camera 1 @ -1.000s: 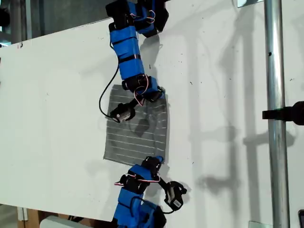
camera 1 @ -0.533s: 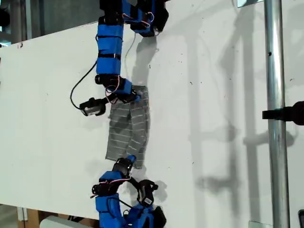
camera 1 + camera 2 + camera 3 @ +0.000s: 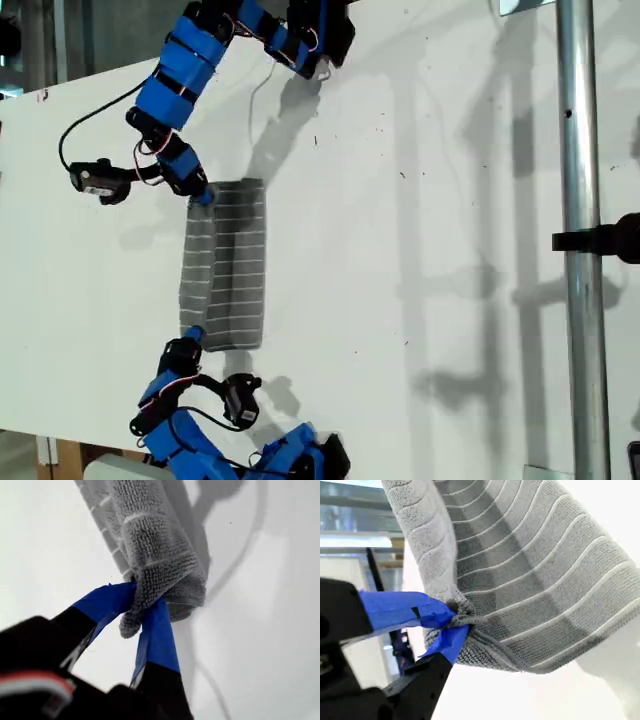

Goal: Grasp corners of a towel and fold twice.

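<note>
Towel: the towel (image 3: 224, 266) lies folded over into a narrow grey striped band on the white surface (image 3: 450, 200), sitting toward the exterior view's left and running from far to near between the two arms.
Fold: two layers show in the exterior view, a lighter striped strip along the band's left edge and the wider, darker striped layer beside it.
My first gripper: my first gripper (image 3: 142, 611) is clamped on one of the corners (image 3: 131, 622); its blue fingers (image 3: 157, 637) pinch a bunched tip of fuzzy cloth, and the rest of the towel stretches away from them.
My second gripper: my second gripper (image 3: 454, 621) is clenched on another corner (image 3: 462, 615); blue-taped fingers (image 3: 402, 609) squeeze the gathered tip, with the striped cloth fanning out and curling past it.
Arms: in the exterior view one blue arm (image 3: 175, 80) reaches to the band's far end and another (image 3: 185, 400) meets its near end, both at the band's left edge. Which is first and which is second, I cannot tell.
Surroundings: a metal pole (image 3: 580, 240) stands upright at the exterior view's right.
</note>
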You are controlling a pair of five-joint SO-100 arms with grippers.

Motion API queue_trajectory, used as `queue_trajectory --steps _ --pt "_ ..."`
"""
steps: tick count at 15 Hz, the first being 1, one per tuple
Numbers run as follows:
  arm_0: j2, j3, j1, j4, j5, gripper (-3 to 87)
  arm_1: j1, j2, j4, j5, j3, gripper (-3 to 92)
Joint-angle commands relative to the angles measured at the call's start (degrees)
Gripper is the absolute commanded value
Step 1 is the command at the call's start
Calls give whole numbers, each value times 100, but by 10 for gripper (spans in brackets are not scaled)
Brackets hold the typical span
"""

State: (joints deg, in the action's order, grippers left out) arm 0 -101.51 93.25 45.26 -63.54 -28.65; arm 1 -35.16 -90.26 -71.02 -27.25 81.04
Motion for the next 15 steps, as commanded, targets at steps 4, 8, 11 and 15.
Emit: queue_trajectory --steps 4,8,11,15 --pt "53 870 -536 914 -580 -18 299 -290 158 -79 817 -3" --pt "624 1230 -940 1292 -967 -18 475 492 677 -299 1248 -3" --pt "817 1433 -888 1477 -1028 -18 448 1055 905 -325 1222 -3" --pt "923 1758 -580 1459 -1020 10 352 1336 905 -360 1187 -3"
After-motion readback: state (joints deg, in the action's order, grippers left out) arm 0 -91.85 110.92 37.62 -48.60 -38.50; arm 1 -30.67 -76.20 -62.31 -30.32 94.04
